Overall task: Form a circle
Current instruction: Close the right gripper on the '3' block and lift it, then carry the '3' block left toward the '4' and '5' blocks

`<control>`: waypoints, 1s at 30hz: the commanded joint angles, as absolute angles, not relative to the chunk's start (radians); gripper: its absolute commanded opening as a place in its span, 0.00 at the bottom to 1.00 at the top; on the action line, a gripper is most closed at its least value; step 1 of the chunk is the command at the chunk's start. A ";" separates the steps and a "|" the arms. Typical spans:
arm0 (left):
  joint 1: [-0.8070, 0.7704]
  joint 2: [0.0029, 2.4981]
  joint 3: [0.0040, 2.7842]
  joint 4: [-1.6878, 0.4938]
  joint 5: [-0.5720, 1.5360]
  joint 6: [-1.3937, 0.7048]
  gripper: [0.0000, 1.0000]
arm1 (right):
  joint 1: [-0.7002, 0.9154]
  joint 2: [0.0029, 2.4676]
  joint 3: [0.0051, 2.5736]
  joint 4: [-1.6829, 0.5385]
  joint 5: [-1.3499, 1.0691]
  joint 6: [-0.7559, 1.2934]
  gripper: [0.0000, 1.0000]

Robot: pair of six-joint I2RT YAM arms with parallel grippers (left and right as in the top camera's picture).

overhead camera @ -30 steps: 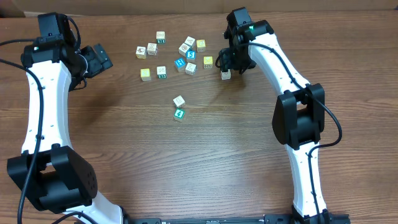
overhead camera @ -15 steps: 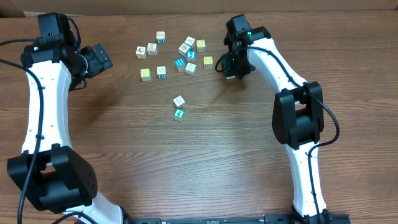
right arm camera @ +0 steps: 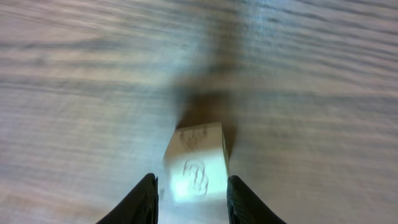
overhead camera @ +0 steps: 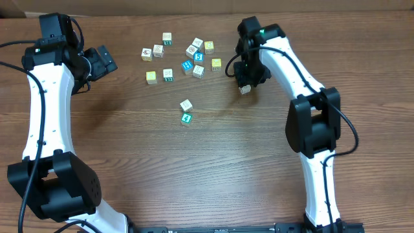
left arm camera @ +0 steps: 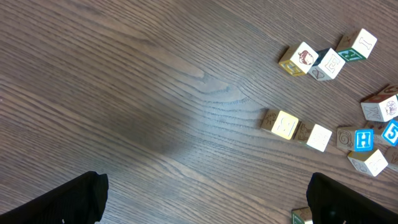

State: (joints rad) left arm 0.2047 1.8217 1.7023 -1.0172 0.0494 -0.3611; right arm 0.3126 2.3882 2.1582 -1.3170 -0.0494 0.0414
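Right gripper pinches a pale letter cube (embossed face up), its arm stretched forward, wrist pointing down at the wood table. Circle: tight clump of tiny cubes, white and yellow faces plus two blue, far-centre, left of that gripper and apart. Left gripper spread wide, far-left.

Right end effector pinches a pale cube between dark fingers, embossed face showing, over the blurred wooden surface.
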 commanded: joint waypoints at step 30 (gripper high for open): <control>0.202 1.828 1.703 -1.016 0.053 -0.367 1.00 | 0.321 2.101 1.602 -0.770 0.078 -0.073 0.55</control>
State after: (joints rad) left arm 0.2047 1.8217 1.7023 -1.0172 0.0494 -0.3607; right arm 0.3222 2.1056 1.6371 -0.8120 0.0860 -0.0334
